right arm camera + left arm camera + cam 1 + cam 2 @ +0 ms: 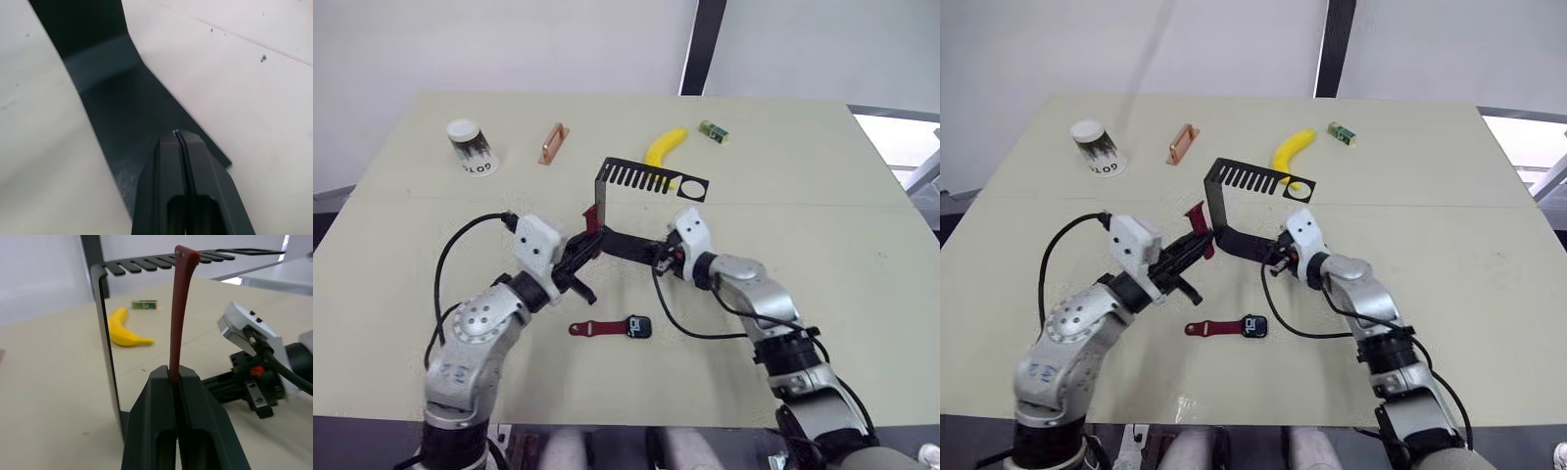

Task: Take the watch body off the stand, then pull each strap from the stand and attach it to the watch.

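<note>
Nearest the camera, low in the centre of the head views, the watch body is seen lying flat on the tabletop with one dark red strap extending to its left. The strap touches the case and appears already joined, though the joint itself is too small to confirm. So the first part of the task is judged done: the watch body is off the stand, and one strap has been taken to it.

Just above, at mid-frame, the stand is seen with its flat base on the tabletop, its comb-slotted shelf raised behind. The right claw is shut over the top of the base — its fingers pressed together, empty, over the thin sheet, steadying it. The left claw is closed tightly on the second strap, which rises upright from between the fingers, beside the stand's upright wall; its upper end is seen level with the shelf, but whether it is yet free of the slots cannot be told.

Left to do, as judged — the second strap must be drawn clear and attached to the watch body's free side.

A yellow banana lies behind the stand.
</note>
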You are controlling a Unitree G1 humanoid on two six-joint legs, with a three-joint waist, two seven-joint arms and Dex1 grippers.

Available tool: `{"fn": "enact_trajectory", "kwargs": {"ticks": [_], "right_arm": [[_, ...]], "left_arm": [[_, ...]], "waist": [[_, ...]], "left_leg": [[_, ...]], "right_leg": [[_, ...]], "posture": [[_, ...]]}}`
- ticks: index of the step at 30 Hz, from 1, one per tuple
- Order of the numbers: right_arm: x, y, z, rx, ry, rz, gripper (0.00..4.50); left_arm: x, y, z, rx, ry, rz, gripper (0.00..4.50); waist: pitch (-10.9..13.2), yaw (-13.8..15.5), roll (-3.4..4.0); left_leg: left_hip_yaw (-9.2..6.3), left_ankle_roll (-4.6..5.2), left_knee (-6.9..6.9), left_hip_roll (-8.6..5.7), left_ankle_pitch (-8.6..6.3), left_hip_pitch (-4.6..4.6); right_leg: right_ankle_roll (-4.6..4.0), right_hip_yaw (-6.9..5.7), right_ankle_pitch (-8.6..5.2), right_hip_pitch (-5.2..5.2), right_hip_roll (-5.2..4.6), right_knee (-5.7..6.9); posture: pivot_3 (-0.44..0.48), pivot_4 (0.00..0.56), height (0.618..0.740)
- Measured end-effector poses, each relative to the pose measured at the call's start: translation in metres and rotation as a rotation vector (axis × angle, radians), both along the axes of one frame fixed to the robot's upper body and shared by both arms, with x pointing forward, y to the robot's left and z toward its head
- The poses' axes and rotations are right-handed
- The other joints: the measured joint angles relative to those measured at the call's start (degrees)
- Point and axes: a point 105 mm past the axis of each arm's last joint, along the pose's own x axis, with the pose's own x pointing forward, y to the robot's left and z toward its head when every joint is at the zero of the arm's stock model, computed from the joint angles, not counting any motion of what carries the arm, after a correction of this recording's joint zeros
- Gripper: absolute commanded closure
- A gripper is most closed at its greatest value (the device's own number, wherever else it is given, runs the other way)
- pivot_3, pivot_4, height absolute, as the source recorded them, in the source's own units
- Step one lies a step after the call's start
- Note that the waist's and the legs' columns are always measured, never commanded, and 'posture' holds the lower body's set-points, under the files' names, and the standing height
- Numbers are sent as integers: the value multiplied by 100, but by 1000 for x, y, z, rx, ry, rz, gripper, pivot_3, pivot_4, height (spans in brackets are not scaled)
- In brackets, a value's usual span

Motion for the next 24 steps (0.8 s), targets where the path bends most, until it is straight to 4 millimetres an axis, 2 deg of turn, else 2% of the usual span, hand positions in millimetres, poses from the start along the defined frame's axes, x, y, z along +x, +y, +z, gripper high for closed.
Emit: {"fn": "enact_trajectory", "kwargs": {"ticks": [2, 5, 6, 7, 9, 10, 13, 16, 24], "right_arm": [[-18, -12, 12, 39, -11, 64, 3660], [-52, -31, 30, 105, 11, 179, 2189], [-59, -33, 35, 128, 19, 209, 1822], [-68, -35, 42, 187, 51, 247, 1236], [-85, -38, 60, 294, 102, 329, 344], [-90, -38, 67, 317, 109, 355, 92], [-100, -32, 93, 408, 122, 442, 92], [-100, -20, 112, 468, 114, 481, 92], [-95, 2, 116, 535, 183, 474, 92]], "left_arm": [[-11, 0, -1, 2, 66, -130, 4500], [-21, -5, 5, -42, 123, -299, 4500], [-21, -5, 6, -54, 135, -323, 4500], [-21, -7, 9, -85, 162, -371, 4500], [-22, -11, 14, -126, 197, -461, 4500], [-22, -12, 15, -134, 207, -485, 4500], [-19, -18, 20, -165, 238, -561, 4500], [-14, -25, 24, -172, 255, -612, 4500], [-18, -44, 22, -130, 270, -733, 4500]], "waist": [[2, 0, 3], [4, 40, 4], [4, 41, 4], [7, 34, 7], [11, -3, 12], [13, -17, 14], [14, -43, 16], [14, -36, 16], [14, -33, 16]], "left_leg": [[-4, 1, -1, -2, -1, -1], [-9, 2, -1, -2, -2, 1], [-10, 3, -1, -2, -2, 3], [-9, 3, 0, -4, -2, 5], [-9, 2, -1, -1, -1, 6], [-9, 1, -4, -1, -1, 8], [-9, 1, -3, -1, 0, 8], [-10, 1, 0, -1, 0, 7], [-10, 2, 4, -2, 0, -7]], "right_leg": [[1, -1, 1, 3, -1, -8], [3, -4, 1, 19, 0, -28], [3, -4, 1, 21, 1, -36], [3, -2, 1, 20, 1, -41], [3, -2, 1, 17, 7, -37], [3, -2, 1, 17, 7, -37], [3, 0, 1, 14, 10, -38], [3, 0, 1, 13, 8, -36], [3, 0, 2, 9, 2, -32]], "posture": [[0, 150, 740], [0, 150, 740], [0, 150, 740], [0, 150, 740], [0, 150, 740], [0, 150, 740], [0, 150, 740], [0, 150, 740], [0, 150, 740]]}}
